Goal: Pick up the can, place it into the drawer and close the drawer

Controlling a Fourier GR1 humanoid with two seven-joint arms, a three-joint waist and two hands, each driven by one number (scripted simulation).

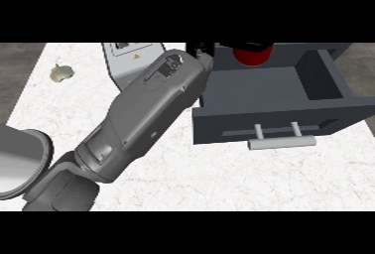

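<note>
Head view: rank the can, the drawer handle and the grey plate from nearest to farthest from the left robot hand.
1. Can: just right of the left robot hand, at the view's top.
2. Drawer handle: lower right of it.
3. Grey plate: far down at the left edge.

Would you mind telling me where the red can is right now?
In the head view, the can sits upper centre-right, at the back of the open drawer, just right of a black hand at the forearm's end.

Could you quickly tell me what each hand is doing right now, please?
Right hand: not in view.
Left hand: mostly hidden behind the forearm, beside the red can; grip cannot be told.
</note>
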